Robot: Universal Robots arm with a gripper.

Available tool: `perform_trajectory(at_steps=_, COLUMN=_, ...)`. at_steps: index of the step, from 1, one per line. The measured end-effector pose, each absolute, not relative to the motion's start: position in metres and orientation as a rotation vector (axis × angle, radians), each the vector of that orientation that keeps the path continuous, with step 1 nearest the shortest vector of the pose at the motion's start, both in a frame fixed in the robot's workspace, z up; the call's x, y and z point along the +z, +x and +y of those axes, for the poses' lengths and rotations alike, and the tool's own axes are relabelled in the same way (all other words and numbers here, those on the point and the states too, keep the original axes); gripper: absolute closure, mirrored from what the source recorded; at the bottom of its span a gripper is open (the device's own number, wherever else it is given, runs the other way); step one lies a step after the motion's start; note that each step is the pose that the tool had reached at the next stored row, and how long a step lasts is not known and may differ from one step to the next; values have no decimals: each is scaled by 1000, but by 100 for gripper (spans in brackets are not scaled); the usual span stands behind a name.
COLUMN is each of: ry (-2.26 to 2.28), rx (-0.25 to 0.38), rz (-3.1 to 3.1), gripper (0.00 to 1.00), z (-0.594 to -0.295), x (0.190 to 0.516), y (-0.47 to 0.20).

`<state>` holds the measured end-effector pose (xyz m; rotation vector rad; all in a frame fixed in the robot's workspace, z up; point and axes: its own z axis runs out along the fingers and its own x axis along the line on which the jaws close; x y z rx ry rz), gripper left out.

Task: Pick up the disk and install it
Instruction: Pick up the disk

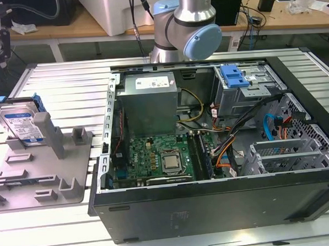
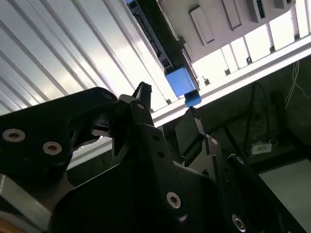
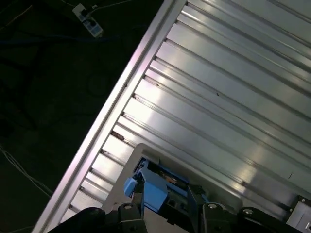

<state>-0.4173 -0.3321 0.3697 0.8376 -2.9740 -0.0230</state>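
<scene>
Disk: the disk [image 1: 22, 126] is seen standing on edge, slightly tilted, with its blue frame showing along the top.
Holder: the disk is carried in a grey holder [image 1: 56, 161], set at the exterior view's left, just beside the case.
Table: holder and case are borne by a slatted metal table [image 1: 63, 84].
Case: an open computer case [image 1: 213, 206] is laid on its side; a green motherboard [image 1: 155, 159] and a grey power-supply box [image 1: 149, 101] are exposed.
Arm: the robot arm [image 1: 187, 22] is seen behind the case.
</scene>
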Motion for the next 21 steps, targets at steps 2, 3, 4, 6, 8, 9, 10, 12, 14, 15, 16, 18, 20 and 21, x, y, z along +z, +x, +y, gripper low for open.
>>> perform_trajectory(at_steps=2, ry=916, rx=-19, rz=-2950, gripper=52, z=-332, x=370, y=-417)
perform_trajectory(at_steps=3, ry=941, rx=-18, rz=-2942, gripper=52, z=-332, x=370, y=-417)
perform_trajectory(at_steps=4, ry=970, rx=-17, rz=-2932, gripper=52, z=-332, x=370, y=-417)
perform_trajectory(at_steps=6, ry=1026, rx=-14, rz=-2913, gripper=52, z=-332, x=370, y=-417)
perform_trajectory(at_steps=8, ry=1088, rx=-10, rz=-2890, gripper=52, z=-332, x=370, y=-417)
perform_trajectory(at_steps=9, ry=1123, rx=-9, rz=-2876, gripper=52, z=-332, x=370, y=-417)
perform_trajectory(at_steps=10, ry=1149, rx=-7, rz=-2866, gripper=52, z=-332, x=370, y=-417)
perform_trajectory(at_steps=12, ry=1212, rx=-4, rz=-2839, gripper=52, z=-332, x=370, y=-417)
perform_trajectory(at_steps=14, ry=1286, rx=0, rz=-2806, gripper=52, z=-332, x=369, y=-417)
perform_trajectory(at_steps=15, ry=1312, rx=2, rz=-2793, gripper=52, z=-332, x=369, y=-417)
perform_trajectory(at_steps=16, ry=1358, rx=5, rz=-2770, gripper=52, z=-332, x=369, y=-417)
perform_trajectory(at_steps=18, ry=1440, rx=9, rz=-2728, gripper=52, z=-332, x=369, y=-417)
perform_trajectory(at_steps=20, ry=1494, rx=12, rz=-2699, gripper=52, z=-332, x=369, y=-417)
perform_trajectory(at_steps=21, ry=1518, rx=13, rz=-2685, gripper=52, z=-332, x=369, y=-417)
